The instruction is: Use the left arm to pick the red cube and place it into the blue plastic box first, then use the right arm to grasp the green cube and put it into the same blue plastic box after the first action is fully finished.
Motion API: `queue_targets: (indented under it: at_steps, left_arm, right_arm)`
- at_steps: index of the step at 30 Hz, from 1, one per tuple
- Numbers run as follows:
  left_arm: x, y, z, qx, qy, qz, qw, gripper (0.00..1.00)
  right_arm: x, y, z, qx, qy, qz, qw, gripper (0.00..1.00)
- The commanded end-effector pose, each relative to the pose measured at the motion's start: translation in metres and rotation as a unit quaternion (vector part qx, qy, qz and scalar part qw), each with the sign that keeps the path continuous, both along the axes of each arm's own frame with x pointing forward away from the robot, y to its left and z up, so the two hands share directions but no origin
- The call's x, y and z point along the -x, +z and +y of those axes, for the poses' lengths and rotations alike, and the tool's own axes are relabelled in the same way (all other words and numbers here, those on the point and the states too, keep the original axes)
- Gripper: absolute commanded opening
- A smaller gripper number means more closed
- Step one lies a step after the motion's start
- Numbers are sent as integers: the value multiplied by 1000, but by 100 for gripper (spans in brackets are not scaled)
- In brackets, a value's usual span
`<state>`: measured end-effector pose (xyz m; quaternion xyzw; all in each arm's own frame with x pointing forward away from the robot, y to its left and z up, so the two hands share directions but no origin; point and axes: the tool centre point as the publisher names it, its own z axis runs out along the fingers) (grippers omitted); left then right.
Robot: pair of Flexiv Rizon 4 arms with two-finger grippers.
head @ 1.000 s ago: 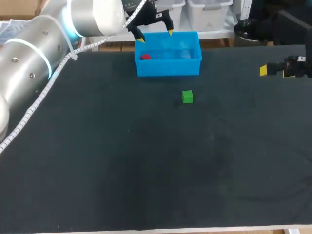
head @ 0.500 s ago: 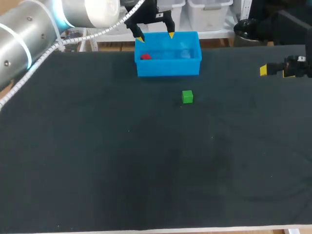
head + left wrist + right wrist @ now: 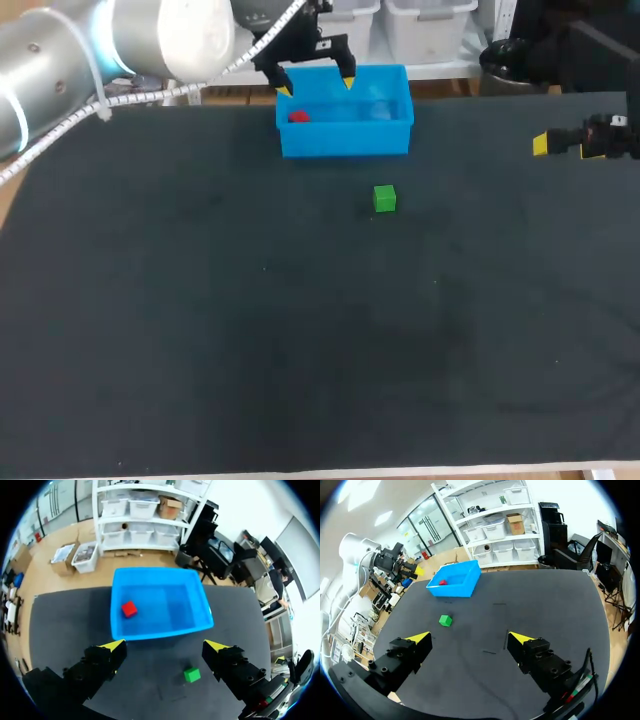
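1. At the table's (image 3: 200,350) far edge, slightly left of its middle, stands one blue plastic box (image 3: 345,140). One red cube (image 3: 298,116) lies inside it, close to the left wall.
2. One green cube (image 3: 384,198) sits on the table, just off the box's near wall and toward its right corner, not touching it.
3. Two grippers are counted, one per arm. The left gripper (image 3: 165,645) has its fingers spread wide and holds nothing. The right gripper (image 3: 469,638) is likewise spread wide and empty.
4. Partly hidden: in the head view the right gripper is cut off at the table's right edge (only one yellow tip is plain). The left gripper's height above the box cannot be judged.
5. Relations: in the left wrist view the red cube lies ahead of the left gripper, inside the box. The green cube lies nearer, within the gap between the fingers, toward the right finger. The right gripper is well apart from the green cube.
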<state>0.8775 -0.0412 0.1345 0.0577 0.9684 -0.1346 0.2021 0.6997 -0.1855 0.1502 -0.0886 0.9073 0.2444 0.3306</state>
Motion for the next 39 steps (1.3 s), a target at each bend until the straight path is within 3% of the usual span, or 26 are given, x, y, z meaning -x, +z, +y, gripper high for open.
queue_targets:
  at_steps: [1, 3, 6, 10, 20, 32, 39]
  left_arm:
    - [5, -3, -1, 5, -6, -14, 1000, 100]
    - [7, -8, 0, 0, -19, -17, 1000, 100]
    - [11, -18, 9, -36, -51, -43, 997, 100]
    - [18, -26, 21, -6, -66, -64, 996, 100]
    - [30, -28, 42, 51, -87, -101, 990, 100]
    - [42, -32, 59, 76, -139, -143, 977, 100]
    - [49, -28, 69, 85, -210, -152, 962, 100]
  right_arm:
    - [0, 0, 0, 1, 0, 0, 1000, 100]
    - [0, 0, 0, 1, 0, 0, 1000, 100]
    - [0, 0, 0, 1, 0, 0, 1000, 100]
    - [0, 0, 0, 1, 0, 0, 1000, 100]
    - [0, 0, 0, 1, 0, 0, 1000, 100]
    - [0, 0, 0, 1, 0, 0, 1000, 100]
    - [0, 0, 0, 1, 0, 0, 1000, 100]
